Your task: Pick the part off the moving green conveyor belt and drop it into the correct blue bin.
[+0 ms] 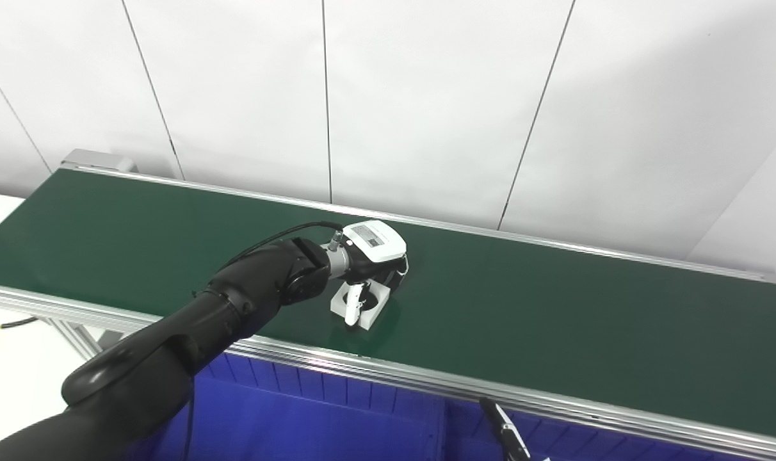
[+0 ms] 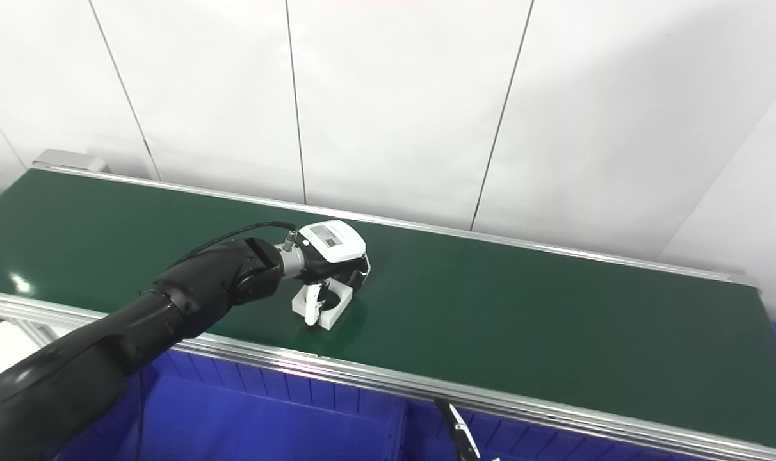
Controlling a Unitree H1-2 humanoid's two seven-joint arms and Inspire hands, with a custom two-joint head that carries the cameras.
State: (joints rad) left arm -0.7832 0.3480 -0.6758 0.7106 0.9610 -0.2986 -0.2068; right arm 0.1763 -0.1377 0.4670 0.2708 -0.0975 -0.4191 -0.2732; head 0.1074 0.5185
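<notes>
While the white part [image 1: 360,305] is being grasped by the left hand [image 1: 370,256] on the belt [image 1: 554,307], lifting and binning [image 1: 311,422] remain undone.

White blocky part [image 1: 362,306] with a round hole lies flat on green belt [image 1: 554,307].

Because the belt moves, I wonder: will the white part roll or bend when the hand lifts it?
The white part looks blocky with flat sides, so it probably will not roll. It seems rigid, likely light plastic. Its smooth surface may slip under the left hand.
</notes>
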